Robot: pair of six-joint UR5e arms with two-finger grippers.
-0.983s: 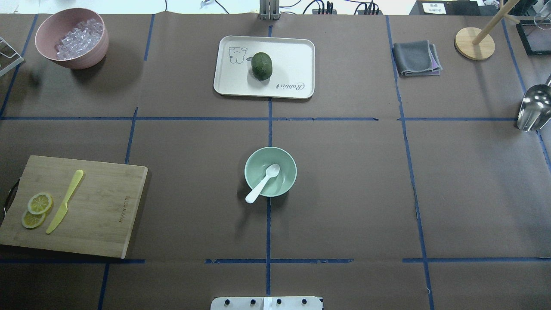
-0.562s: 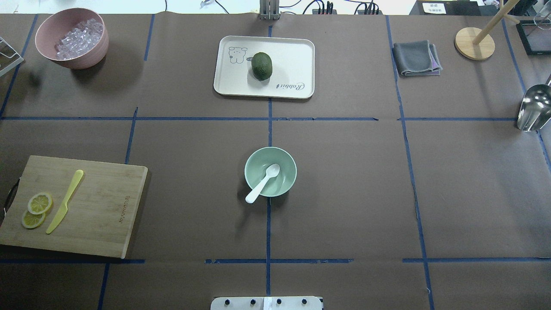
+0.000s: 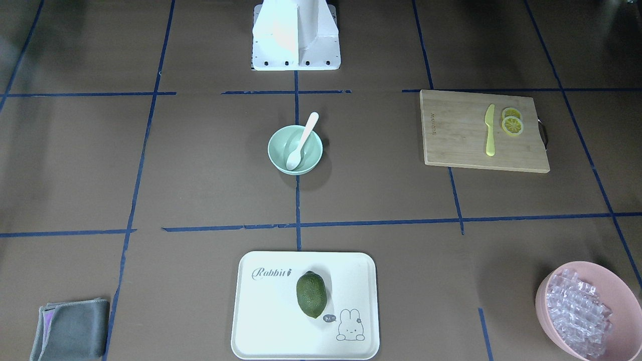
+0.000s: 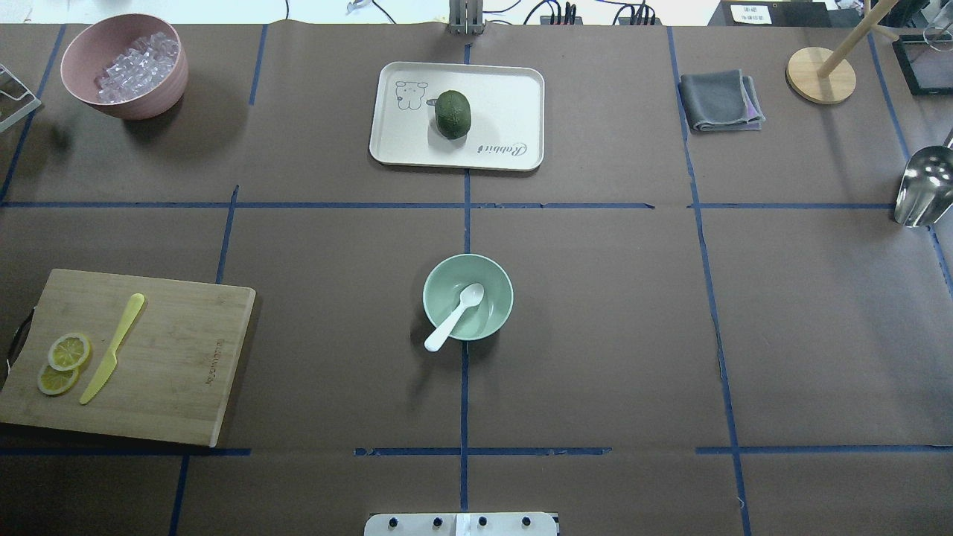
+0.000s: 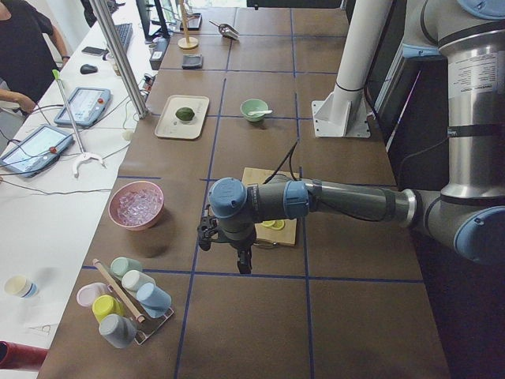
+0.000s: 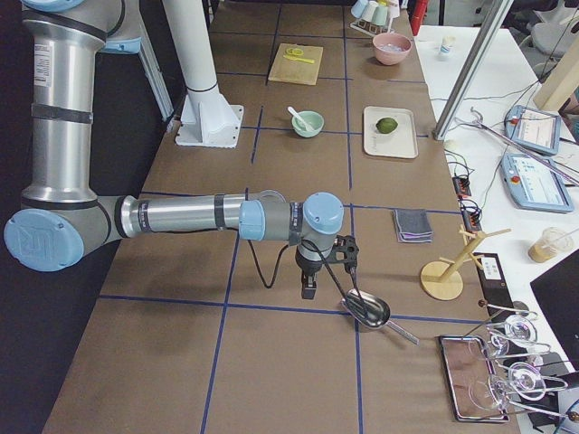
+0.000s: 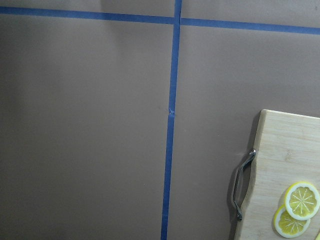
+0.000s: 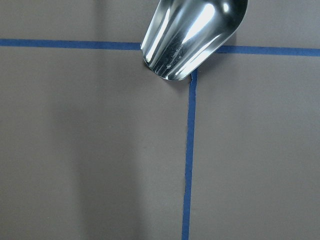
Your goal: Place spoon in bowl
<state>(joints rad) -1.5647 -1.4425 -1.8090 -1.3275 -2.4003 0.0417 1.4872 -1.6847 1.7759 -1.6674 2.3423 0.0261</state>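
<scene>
The white spoon (image 4: 456,316) lies in the mint-green bowl (image 4: 503,298) at the table's middle, its scoop inside and its handle over the near-left rim. It shows the same in the front-facing view: spoon (image 3: 302,142), bowl (image 3: 279,150). Neither gripper shows in the overhead or front-facing views. My left gripper (image 5: 244,262) hangs over the table's left part by the cutting board. My right gripper (image 6: 308,287) hangs at the right end beside a metal scoop. I cannot tell whether either is open or shut. Both are far from the bowl.
A cutting board (image 4: 171,350) with a yellow knife (image 4: 112,348) and lemon slices (image 4: 63,361) lies front left. A pink bowl of ice cubes (image 4: 126,63) is back left. A white tray (image 4: 506,97) holds an avocado (image 4: 453,114). A grey cloth (image 4: 718,100) and metal scoop (image 4: 923,186) are right.
</scene>
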